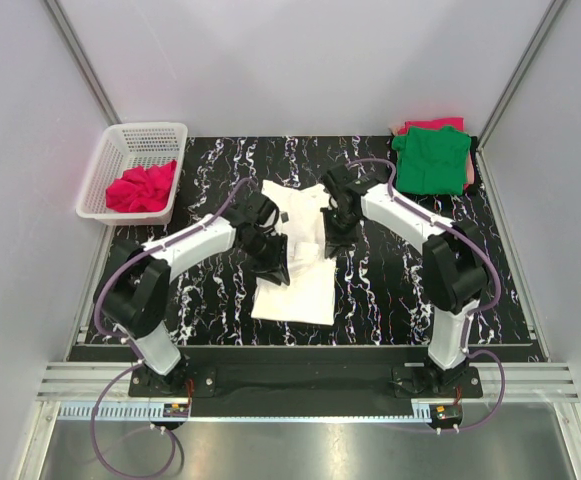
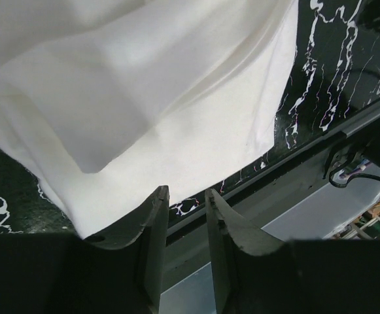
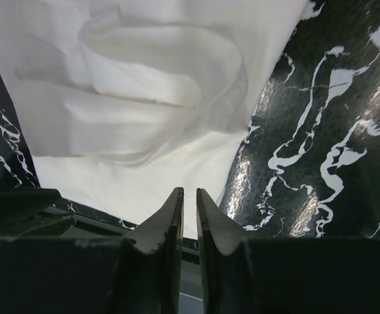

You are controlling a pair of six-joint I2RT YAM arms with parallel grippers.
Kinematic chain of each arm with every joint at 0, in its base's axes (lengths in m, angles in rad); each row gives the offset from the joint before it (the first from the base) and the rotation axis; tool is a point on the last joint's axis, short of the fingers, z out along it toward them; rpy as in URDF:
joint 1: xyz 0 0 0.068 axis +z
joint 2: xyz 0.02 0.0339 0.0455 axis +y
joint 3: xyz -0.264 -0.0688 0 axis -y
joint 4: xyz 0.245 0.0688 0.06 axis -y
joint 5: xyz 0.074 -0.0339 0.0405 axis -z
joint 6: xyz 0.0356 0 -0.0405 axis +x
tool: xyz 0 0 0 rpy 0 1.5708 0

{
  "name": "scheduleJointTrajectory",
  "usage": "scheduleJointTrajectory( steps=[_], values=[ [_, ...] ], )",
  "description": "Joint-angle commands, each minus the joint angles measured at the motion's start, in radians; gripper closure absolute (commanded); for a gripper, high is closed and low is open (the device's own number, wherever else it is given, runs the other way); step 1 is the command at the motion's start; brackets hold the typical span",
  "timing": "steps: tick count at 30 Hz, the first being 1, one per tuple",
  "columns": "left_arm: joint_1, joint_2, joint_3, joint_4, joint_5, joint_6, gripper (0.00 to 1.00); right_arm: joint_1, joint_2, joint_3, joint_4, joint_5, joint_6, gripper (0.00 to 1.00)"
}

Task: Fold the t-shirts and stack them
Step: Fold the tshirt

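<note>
A white t-shirt [image 1: 295,285] lies partly folded in the middle of the black marbled mat [image 1: 390,290]. My left gripper [image 1: 270,262] hovers over its left side. In the left wrist view the left gripper [image 2: 185,191] stands open above the white t-shirt's [image 2: 176,98] near edge, with nothing between its fingers. My right gripper [image 1: 335,238] is over the shirt's right edge. The right wrist view shows the right gripper [image 3: 189,190] narrowly open and empty, the white t-shirt's [image 3: 144,98] folds beyond it. A folded green t-shirt [image 1: 432,160] lies at the back right on pinkish-red cloth [image 1: 435,124].
A white plastic basket [image 1: 100,170] stands at the back left, on the mat, holding a crumpled pinkish-red t-shirt [image 1: 142,188]. Grey walls close in on both sides and behind. A metal rail runs along the near table edge [image 1: 300,380].
</note>
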Motion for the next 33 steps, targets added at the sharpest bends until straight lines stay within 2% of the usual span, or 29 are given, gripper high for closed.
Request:
scheduleJointTrajectory(
  steps=[1,15,33],
  values=[
    [-0.027,0.023,0.003,0.041,-0.031,-0.002,0.67,0.049,-0.053,-0.056,0.03,-0.054,0.032,0.8],
    [-0.053,0.123,0.033,0.087,-0.045,-0.025,0.68,0.065,-0.022,-0.111,0.094,-0.088,0.063,0.82],
    [-0.058,0.209,0.14,0.093,-0.173,-0.053,0.68,0.094,0.02,-0.209,0.179,-0.131,0.089,0.84]
  ],
)
